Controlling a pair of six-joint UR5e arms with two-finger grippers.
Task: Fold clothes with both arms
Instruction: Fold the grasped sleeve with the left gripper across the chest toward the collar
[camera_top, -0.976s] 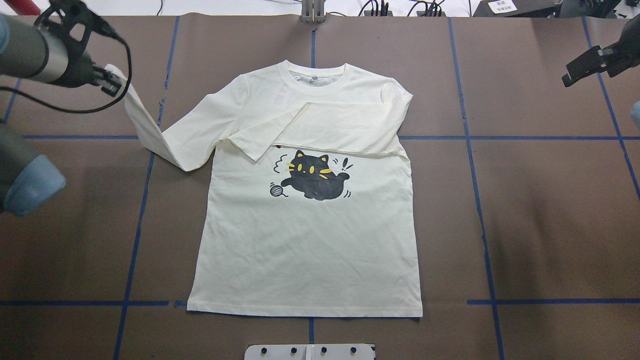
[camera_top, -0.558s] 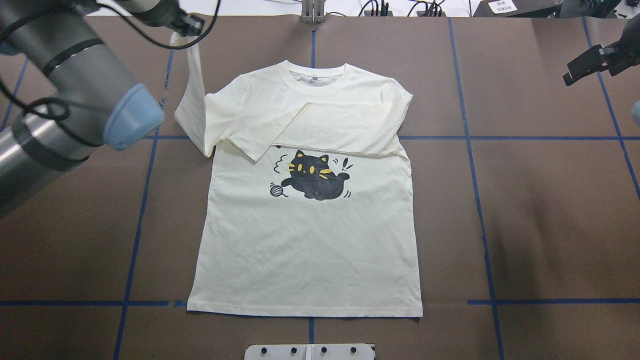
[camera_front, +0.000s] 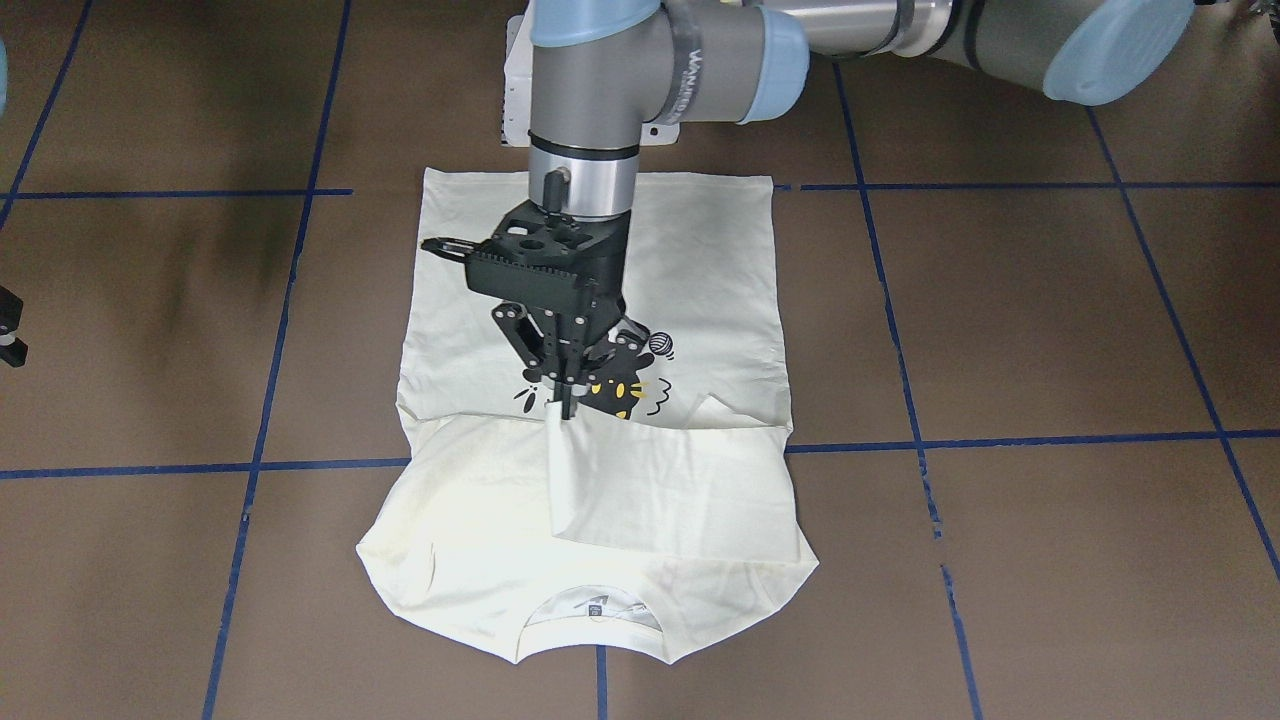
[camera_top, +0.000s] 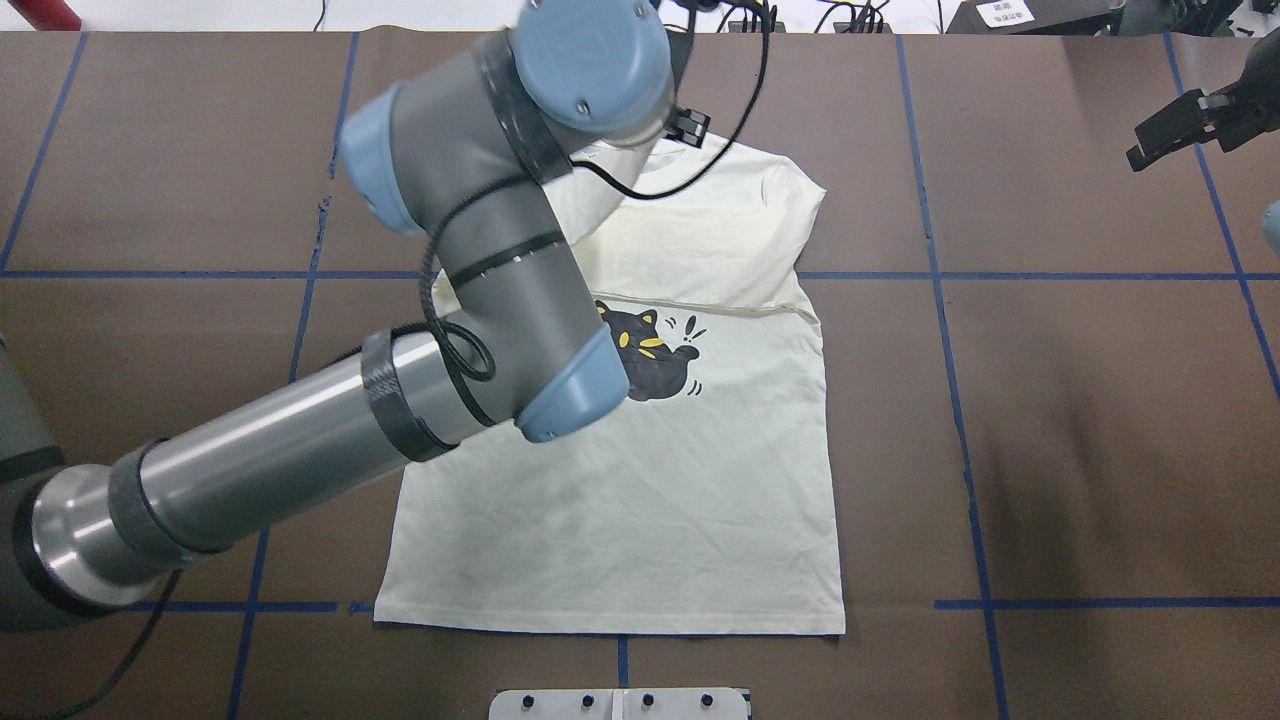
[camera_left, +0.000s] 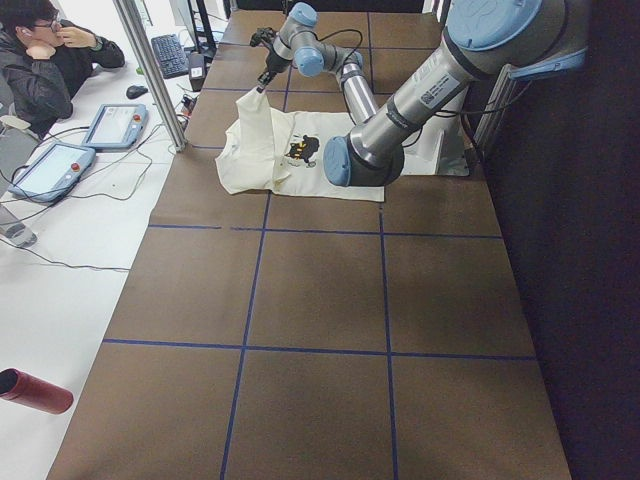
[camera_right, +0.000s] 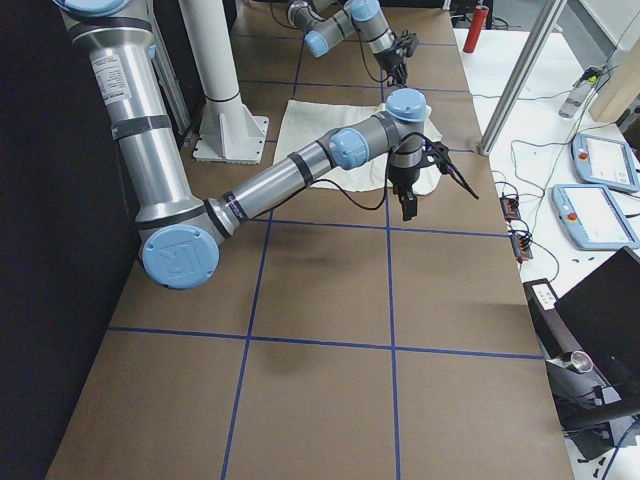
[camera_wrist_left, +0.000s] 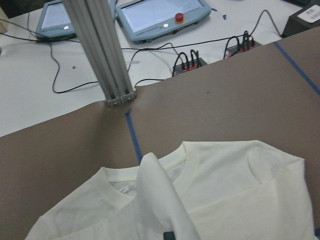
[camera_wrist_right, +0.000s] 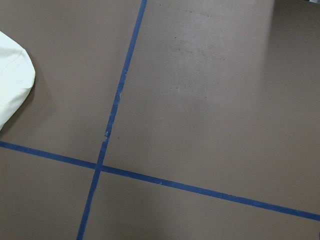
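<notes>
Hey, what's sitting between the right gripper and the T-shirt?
Overhead view: between right gripper and T-shirt, only bare brown table crossed by a blue tape line.

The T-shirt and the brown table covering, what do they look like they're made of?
T-shirt: probably soft cotton-like knit, matte cream; it creases finely and its lifted sleeve hangs limp. Table covering: looks like matte brown paper or thin sheet, faintly creased, with blue tape lines stuck on; the exact material is unclear.
</notes>
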